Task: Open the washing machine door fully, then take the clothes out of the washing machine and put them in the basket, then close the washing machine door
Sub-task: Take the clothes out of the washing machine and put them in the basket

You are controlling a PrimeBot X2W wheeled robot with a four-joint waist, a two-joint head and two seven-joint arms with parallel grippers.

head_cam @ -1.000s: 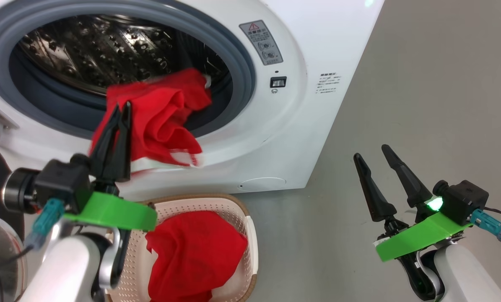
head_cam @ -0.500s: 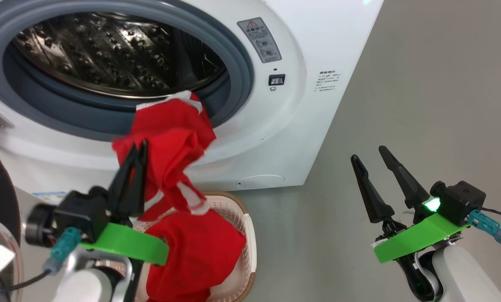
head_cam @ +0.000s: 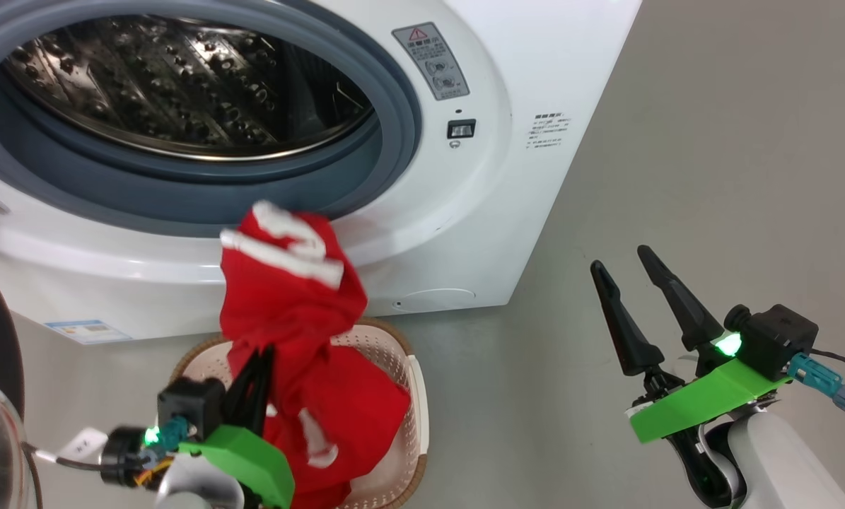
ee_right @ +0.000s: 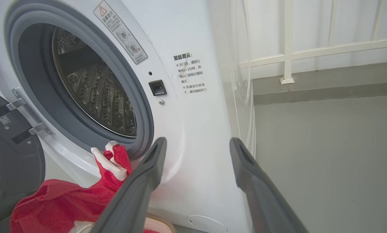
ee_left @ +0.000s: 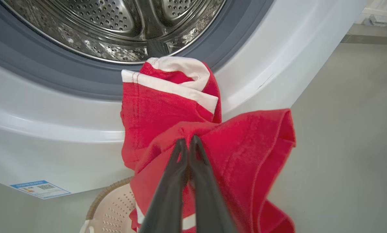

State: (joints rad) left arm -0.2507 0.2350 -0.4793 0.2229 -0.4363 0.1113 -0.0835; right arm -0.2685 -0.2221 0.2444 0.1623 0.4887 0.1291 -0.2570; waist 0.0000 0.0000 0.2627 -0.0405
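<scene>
Left claw point(ee_left: 187, 142): shut tight on a fold of the red garment point(head_cam: 288, 297), fingers pressed together with cloth between them.

Over the last second we see this garment go from hanging half in the mouth of the drum point(head_cam: 182, 85) to out of the drum, its top end still at the lower edge of the grey gasket point(head_cam: 182, 198). It now hangs at lower centre-left of the head view, in front of the lower panel of the washing machine point(head_cam: 479, 233) and just above the basket point(head_cam: 419, 403). The claw itself has dropped toward the bottom left of the frame.

A second red garment point(head_cam: 373, 417) already lies in the basket. As far as we can tell, the held one's lower folds touch it.

Right claw point(head_cam: 620, 258): open, empty, lower right over the floor point(head_cam: 712, 141), unchanged.

The door point(ee_right: 15, 155) stands swung open at the left.

Judgement: this piece is out of the machine, and release into the basket comes next. We see no more red in the visible part of the drum, so closing the door likely follows. The drum's near bottom is hidden.
</scene>
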